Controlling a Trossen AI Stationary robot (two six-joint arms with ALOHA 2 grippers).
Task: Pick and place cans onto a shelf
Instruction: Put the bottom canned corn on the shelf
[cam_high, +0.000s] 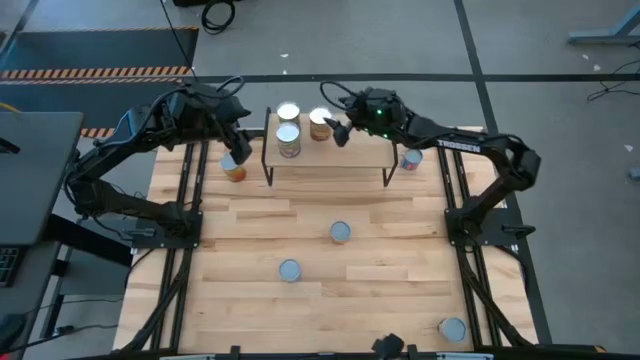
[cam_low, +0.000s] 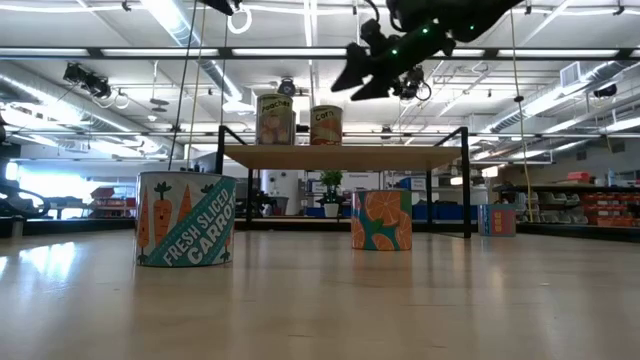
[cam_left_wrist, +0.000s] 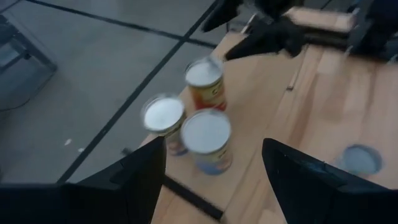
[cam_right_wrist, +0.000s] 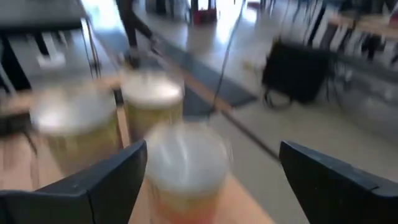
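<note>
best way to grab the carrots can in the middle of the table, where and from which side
Take the carrots can by its round side wall, coming straight down from above with a finger on either side. It stands upright with its flat lid up, alone on the tabletop, so any approach angle around it looks clear.

Three cans (cam_high: 288, 141) upright on the shelf (cam_high: 350, 155).
Five other cans stand on the tabletop – two beside the shelf, three nearer the front.

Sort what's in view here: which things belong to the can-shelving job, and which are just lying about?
Job:
- shelf
- three cans on shelf
- five cans on table
- right gripper, jaws open above the shelf
- left gripper, jaws open

Lying about:
- floor cables
</note>
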